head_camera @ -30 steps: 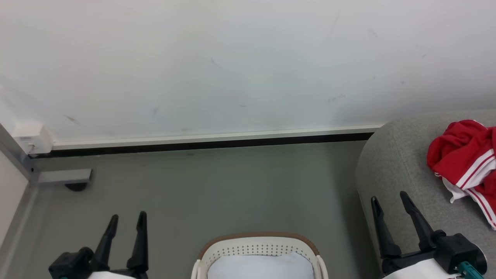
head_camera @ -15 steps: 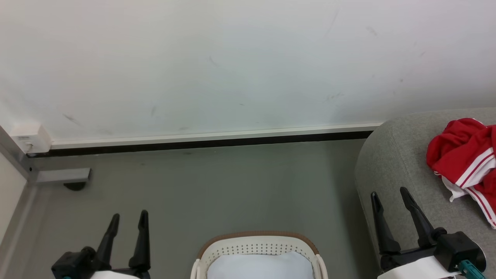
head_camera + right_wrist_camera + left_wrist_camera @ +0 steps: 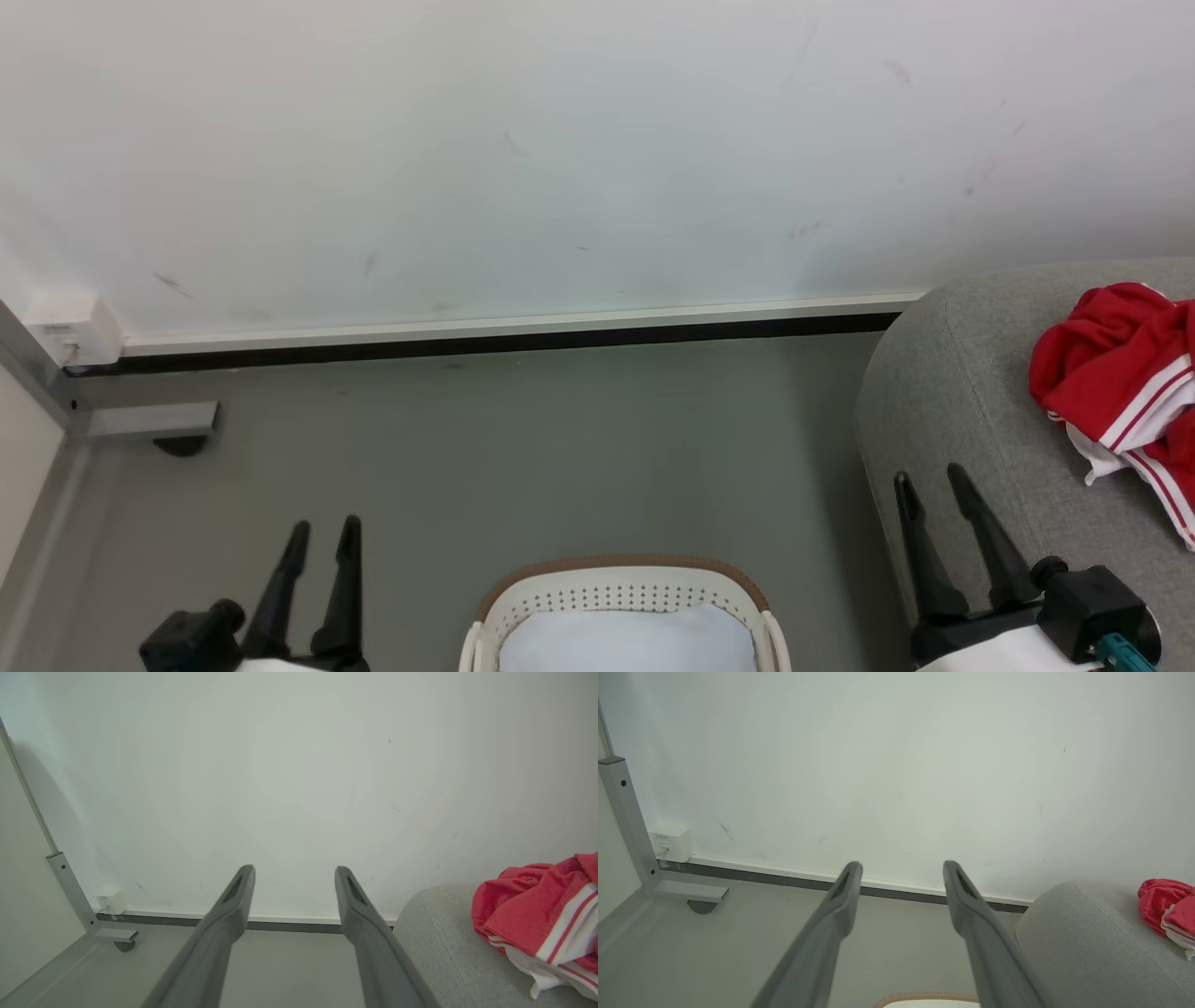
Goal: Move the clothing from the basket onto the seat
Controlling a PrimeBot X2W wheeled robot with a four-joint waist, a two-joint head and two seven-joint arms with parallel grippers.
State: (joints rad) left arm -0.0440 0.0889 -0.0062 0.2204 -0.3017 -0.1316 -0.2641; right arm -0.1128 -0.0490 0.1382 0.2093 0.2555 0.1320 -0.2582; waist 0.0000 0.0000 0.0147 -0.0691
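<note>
Head view: the left hand [image 3: 325, 525] rises from the lower left of the frame over the grey floor [image 3: 560, 448], its two dark fingers spread a little with nothing between them. The right hand [image 3: 928, 474] stands at the lower right, its fingers likewise parted and empty, their tips in front of the rounded end of the seat [image 3: 962, 392]. Between the two hands, at the bottom centre, is the basket [image 3: 621, 565], cut off by the frame edge. Its brown rim and perforated cream wall show, and inside lies something pale bluish-white [image 3: 625, 644]; what it is I cannot tell. The clothing [image 3: 1111, 364], a crumpled red heap with white stripes and white trim, lies on the seat at the right edge of the frame, well apart from the basket and touched by neither hand. A white wall [image 3: 560, 140] fills the upper half, with a pale and dark skirting strip [image 3: 504, 338] at its foot. A grey metal frame foot [image 3: 149, 422] and a small white box [image 3: 75, 329] sit at the left.

Left wrist view: the left hand [image 3: 902, 865] has its fingers wide apart and empty. The basket [image 3: 924, 996] rim peeks in at the bottom edge. The seat [image 3: 1073, 933] and the clothing [image 3: 1164, 900] are at the right.

Right wrist view: the right hand [image 3: 295, 871] is spread and empty. The clothing [image 3: 537, 905] rests on the seat [image 3: 439, 933] at the lower right.
</note>
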